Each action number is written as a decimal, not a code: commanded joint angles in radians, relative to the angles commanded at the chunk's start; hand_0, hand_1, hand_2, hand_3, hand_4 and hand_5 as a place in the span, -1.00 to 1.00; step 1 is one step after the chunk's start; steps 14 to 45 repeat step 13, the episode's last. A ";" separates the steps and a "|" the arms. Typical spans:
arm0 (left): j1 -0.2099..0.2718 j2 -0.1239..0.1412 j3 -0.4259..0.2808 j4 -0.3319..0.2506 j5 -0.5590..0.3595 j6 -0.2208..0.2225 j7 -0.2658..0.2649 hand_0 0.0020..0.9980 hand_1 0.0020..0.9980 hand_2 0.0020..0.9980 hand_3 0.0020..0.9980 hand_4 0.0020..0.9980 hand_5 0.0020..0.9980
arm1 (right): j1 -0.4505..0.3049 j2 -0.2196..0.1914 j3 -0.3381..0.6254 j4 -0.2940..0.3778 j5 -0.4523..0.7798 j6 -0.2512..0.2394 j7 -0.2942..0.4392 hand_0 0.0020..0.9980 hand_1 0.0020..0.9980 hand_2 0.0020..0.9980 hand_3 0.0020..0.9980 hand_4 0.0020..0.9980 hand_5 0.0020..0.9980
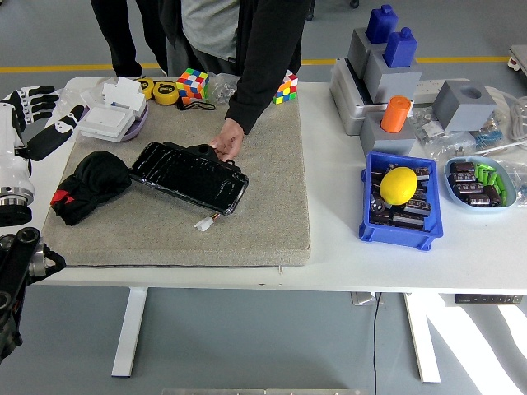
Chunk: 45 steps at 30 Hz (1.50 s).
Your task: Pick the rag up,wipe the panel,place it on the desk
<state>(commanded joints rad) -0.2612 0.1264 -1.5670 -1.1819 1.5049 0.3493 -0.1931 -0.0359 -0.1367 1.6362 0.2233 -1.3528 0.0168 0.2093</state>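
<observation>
Left hand (37, 115) hovers with fingers spread at the table's left edge, apart from the crumpled black rag (89, 185); a person's hand (227, 140) steadies the glossy black panel (189, 176).

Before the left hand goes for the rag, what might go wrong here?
The left hand hangs open up at the table's left edge, off the rag. The rag abuts the panel, so a grab may nudge it. A person's hand rests on the panel's far edge, so wiping there risks contact.
</observation>
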 joint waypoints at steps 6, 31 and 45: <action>0.012 -0.011 -0.017 -0.006 -0.001 -0.001 -0.002 0.12 0.24 0.17 0.19 0.84 -0.53 | -0.011 0.001 0.004 0.000 -0.006 -0.001 -0.001 0.19 0.14 -0.03 0.05 0.82 -0.25; 0.026 -0.014 -0.022 -0.017 0.000 -0.001 -0.002 0.12 0.23 0.18 0.18 0.83 -0.52 | -0.014 0.006 0.011 0.003 -0.009 -0.002 -0.001 0.18 0.14 -0.03 0.05 0.82 -0.25; 0.026 -0.014 -0.022 -0.017 0.000 -0.001 -0.002 0.12 0.23 0.18 0.18 0.83 -0.52 | -0.014 0.006 0.011 0.003 -0.009 -0.002 -0.001 0.18 0.14 -0.03 0.05 0.82 -0.25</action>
